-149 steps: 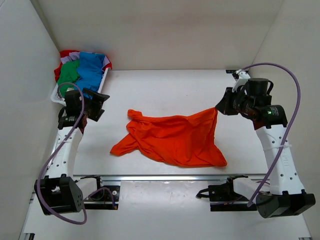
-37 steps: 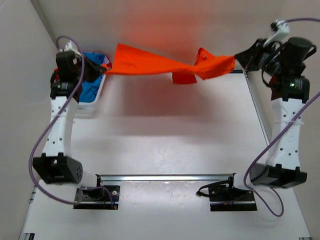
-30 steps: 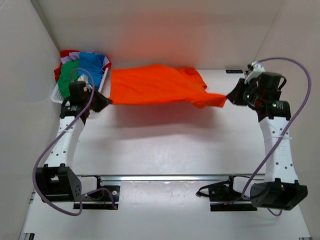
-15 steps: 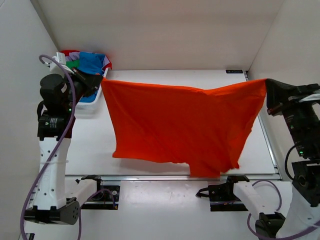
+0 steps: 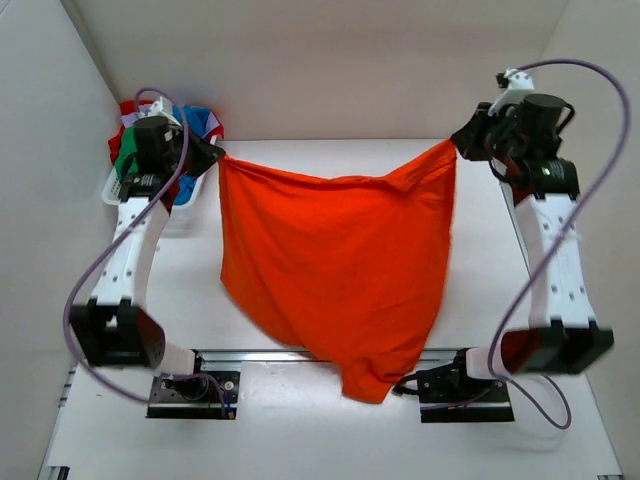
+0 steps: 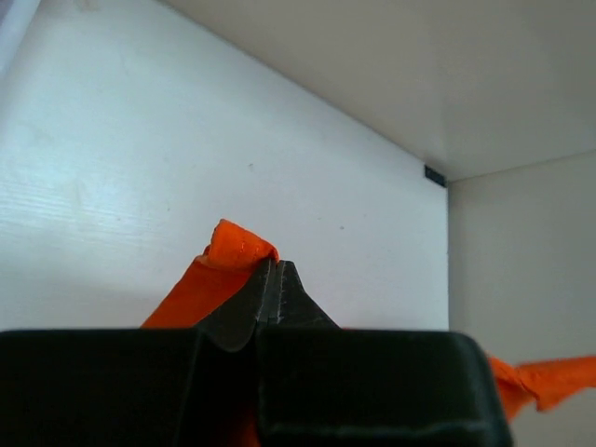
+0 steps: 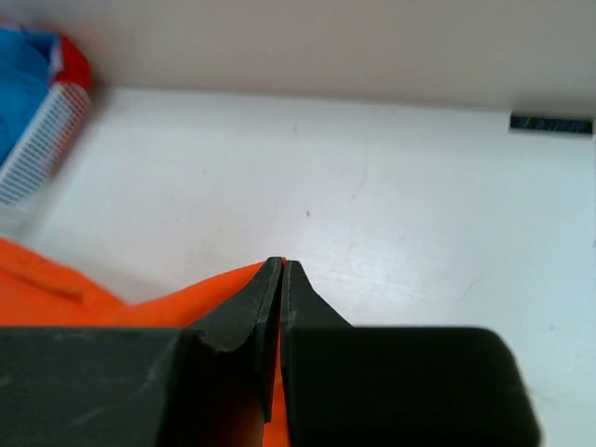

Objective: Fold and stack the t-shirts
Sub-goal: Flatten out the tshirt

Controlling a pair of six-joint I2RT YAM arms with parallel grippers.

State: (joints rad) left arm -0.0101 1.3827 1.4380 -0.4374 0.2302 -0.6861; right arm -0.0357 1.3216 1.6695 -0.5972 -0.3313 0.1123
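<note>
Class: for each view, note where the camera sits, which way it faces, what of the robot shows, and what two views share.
Top: above, behind the robot, looking down on the table; left arm, right arm, holding the shirt.
Left wrist: behind the left hand, facing the far right corner; hand shut on shirt.
Right wrist: behind the right hand, facing the far wall; same grip.
Top and right wrist share the basket.

The t-shirt (image 5: 335,270) hangs over the table (image 5: 185,285) between the left jaws and right jaws, the basket (image 5: 110,188) at far left.
</note>
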